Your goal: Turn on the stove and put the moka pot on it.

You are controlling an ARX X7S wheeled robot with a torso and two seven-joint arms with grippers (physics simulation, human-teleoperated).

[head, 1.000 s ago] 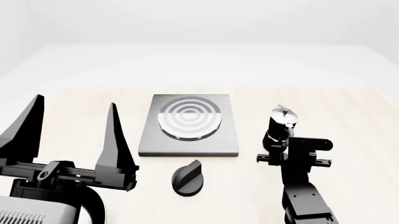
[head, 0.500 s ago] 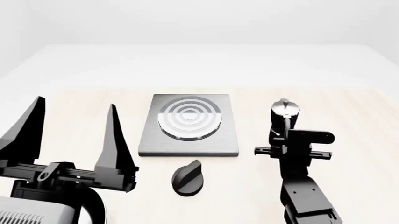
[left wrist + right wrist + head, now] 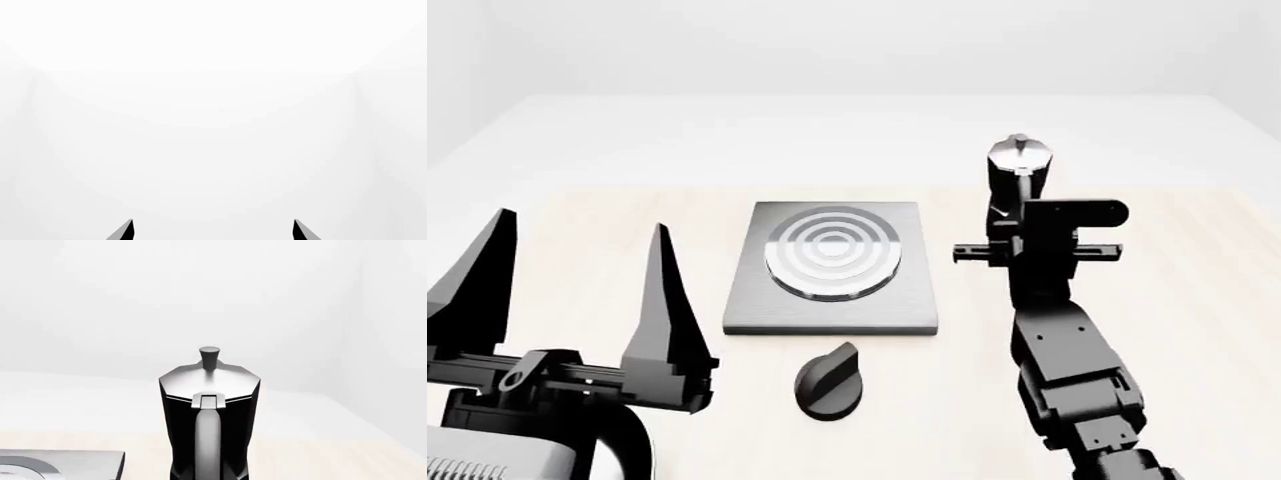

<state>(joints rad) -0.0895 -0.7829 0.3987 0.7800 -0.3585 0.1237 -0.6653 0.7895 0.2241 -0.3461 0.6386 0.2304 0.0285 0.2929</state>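
Right of the stove point(image 3: 831, 268) you've got the moka pot point(image 3: 1016, 180) up in the right gripper point(image 3: 1024, 232), and judging by how high it sits against the table point(image 3: 1174, 300) in the head view, it looks clear of the surface, upright, silver lid and knob on top. Pot sits at the far end of that gripper, handle turned back toward the wrist: the right wrist view shows the handle running straight down the centre of the pot point(image 3: 209, 410), so the grab looks to be on or around the handle side. Jaws themselves aren't visible in either view, so I can't tell how wide they are or exactly where they pinch; I'm only inferring a hold from the pot hanging there. A corner of the stove point(image 3: 63, 464) shows low in that wrist view, off to one side of the pot, so it's beside the plate, not over the rings yet. Your left gripper point(image 3: 577, 290) hangs wide open with nothing in it, near side of the table, left of the stove; its wrist view only shows two fingertips point(image 3: 125, 231) against blank white. The knob point(image 3: 827, 380) sits just in front of the stove, between the two arms; I can't read whether it's turned on.
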